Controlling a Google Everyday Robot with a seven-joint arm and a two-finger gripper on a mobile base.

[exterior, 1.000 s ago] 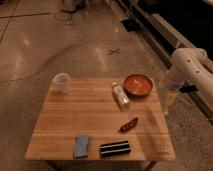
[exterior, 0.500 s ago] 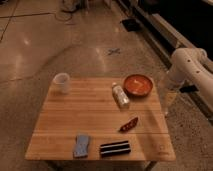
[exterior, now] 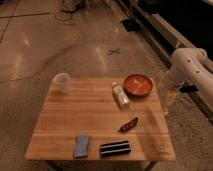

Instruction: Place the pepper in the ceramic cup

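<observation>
Beyond the tabletop (exterior: 85,112) edge nearest the bowl (exterior: 138,85), your gripper (exterior: 167,100) hangs low; whether it is open or closed cannot be told. Lower it over the pepper (exterior: 129,124), near the front edge, and pinch across its slim body. The cup (exterior: 61,82) stands at the far opposite corner; carry high past the lying bottle (exterior: 120,94)

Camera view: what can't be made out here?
All in the camera view:
- The arm is cut off by the right edge; the pincer hangs beside the table's right edge.
- Bottom of the ceramic cup: hidden by its own wall.
- The blue item: sponge or cloth, too small to tell.
- The black item near the front edge: too small to identify.
- Stem end of the pepper: too small to tell.
</observation>
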